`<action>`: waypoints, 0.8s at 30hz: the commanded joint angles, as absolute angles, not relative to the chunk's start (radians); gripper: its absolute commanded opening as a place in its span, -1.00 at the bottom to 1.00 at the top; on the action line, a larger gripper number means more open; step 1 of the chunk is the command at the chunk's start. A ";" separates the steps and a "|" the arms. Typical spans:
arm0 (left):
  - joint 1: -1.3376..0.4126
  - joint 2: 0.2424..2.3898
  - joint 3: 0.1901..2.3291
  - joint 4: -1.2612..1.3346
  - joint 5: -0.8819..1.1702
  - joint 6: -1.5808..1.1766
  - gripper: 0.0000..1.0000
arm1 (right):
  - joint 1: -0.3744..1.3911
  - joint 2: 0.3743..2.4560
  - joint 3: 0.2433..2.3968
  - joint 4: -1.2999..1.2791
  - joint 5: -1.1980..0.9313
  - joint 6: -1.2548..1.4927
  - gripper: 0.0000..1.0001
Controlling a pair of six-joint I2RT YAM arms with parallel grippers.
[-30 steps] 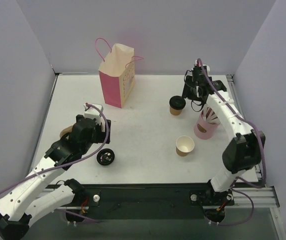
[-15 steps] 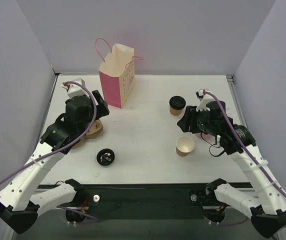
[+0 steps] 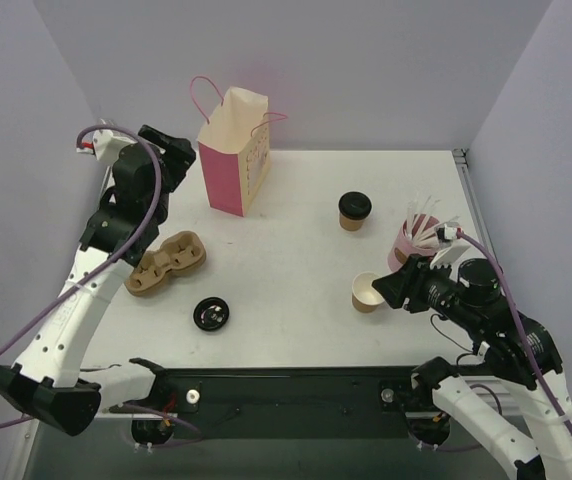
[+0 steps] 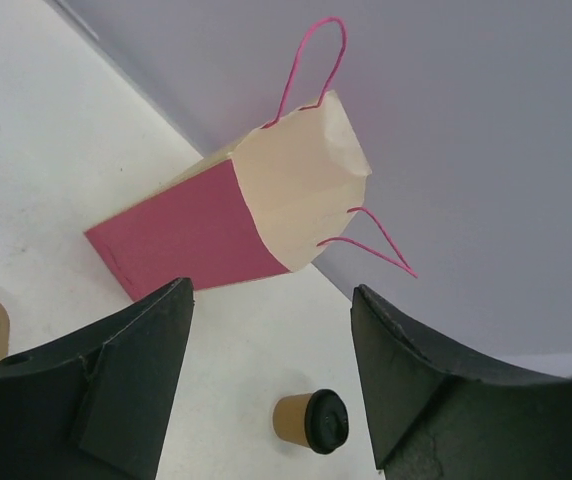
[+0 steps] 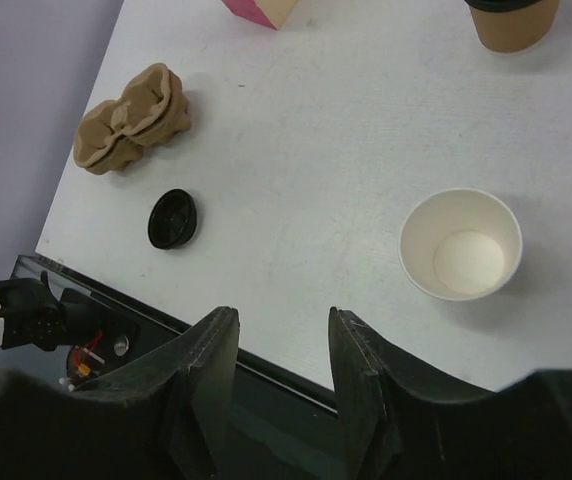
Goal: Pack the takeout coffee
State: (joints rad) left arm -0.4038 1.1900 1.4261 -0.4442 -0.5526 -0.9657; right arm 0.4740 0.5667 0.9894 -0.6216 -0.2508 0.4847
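The takeout coffee (image 3: 354, 210) stands upright on the right half of the table, well apart from both arms. At the left, the left gripper (image 4: 271, 300) hangs high beside the paper bag (image 3: 234, 150), jaws spread wide with nothing between them. The coffee sits to the right of the bag. Nearer the arms stands the lidless cup (image 3: 369, 291), and just right of it the right gripper (image 5: 281, 320) is partly open and empty. The coffee is probably light, with a thin paper wall that crushes easily and a lid that could pop off. A gentle hold across the mid-wall below the lid, kept upright, looks safest.
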 commanded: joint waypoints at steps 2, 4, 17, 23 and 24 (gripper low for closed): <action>-0.319 1.276 1.424 -0.401 -0.388 -1.176 0.38 | 0.483 0.601 1.058 -0.758 -0.181 0.555 -0.17; -0.307 1.327 1.436 -0.376 -0.322 -1.184 0.34 | 0.485 0.624 1.072 -0.785 -0.176 0.569 -0.17; -0.304 1.658 1.628 -0.362 -0.273 -1.187 0.34 | 0.485 0.732 1.201 -0.844 -0.185 0.440 -0.16; -0.299 1.719 1.661 -0.362 -0.275 -1.180 0.34 | 0.485 0.768 1.226 -0.842 -0.198 0.408 -0.16; -0.298 1.736 1.669 -0.365 -0.261 -1.178 0.33 | 0.485 0.770 1.224 -0.842 -0.198 0.405 -0.16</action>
State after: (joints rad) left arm -0.3058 1.7046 1.5982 -0.3992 -0.2756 -1.1702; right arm 0.4793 0.7528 1.1896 -0.8246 -0.1841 0.4404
